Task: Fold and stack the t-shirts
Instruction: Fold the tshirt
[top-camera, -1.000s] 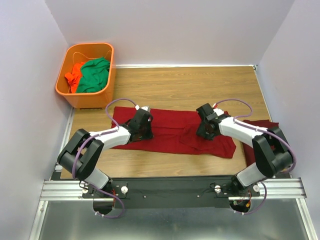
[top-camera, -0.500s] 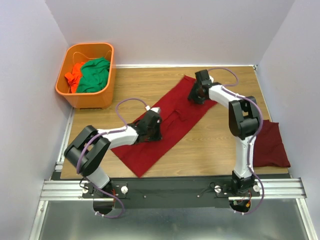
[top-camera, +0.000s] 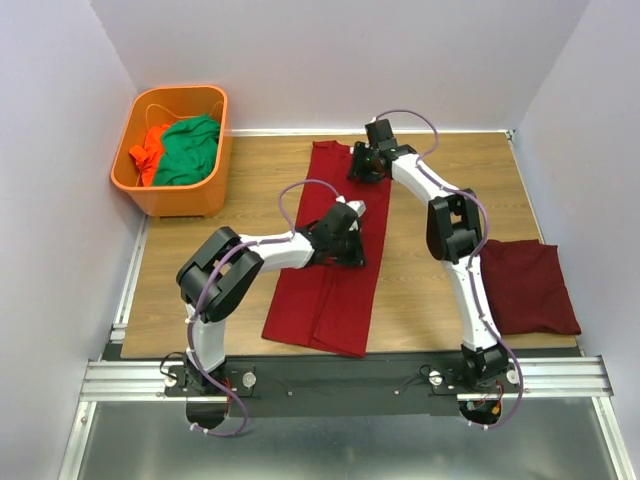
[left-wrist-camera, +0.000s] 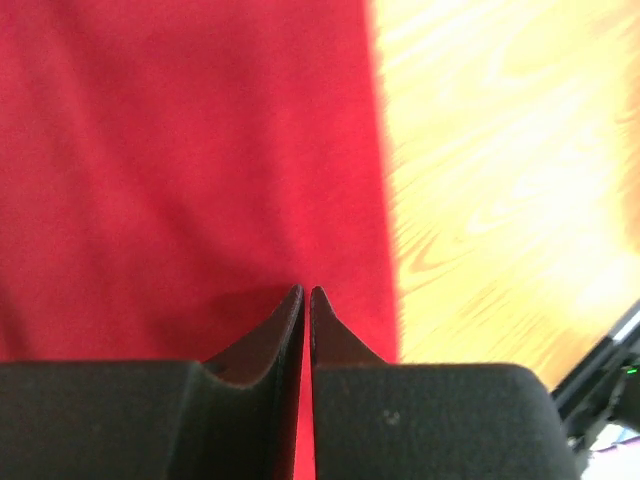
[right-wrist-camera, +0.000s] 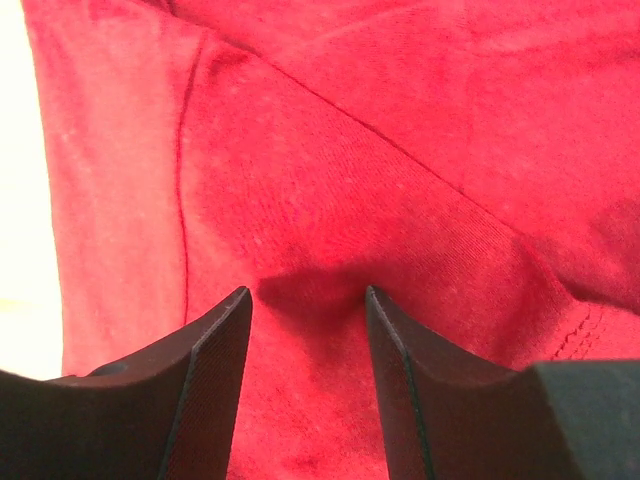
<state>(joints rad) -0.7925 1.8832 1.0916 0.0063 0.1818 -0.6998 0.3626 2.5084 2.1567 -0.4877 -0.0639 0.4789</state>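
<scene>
We are pinching the t-shirt (top-camera: 330, 300) on the counter (top-camera: 250, 180) between our pressed-together left jaws; our wider right jaws are resting part open on the fabric.

I see long shirt (top-camera: 325, 290): maroon, folded lengthwise, strip running far-to-near mid-table | folded shirt (top-camera: 525, 285): maroon, flat, right edge
</scene>
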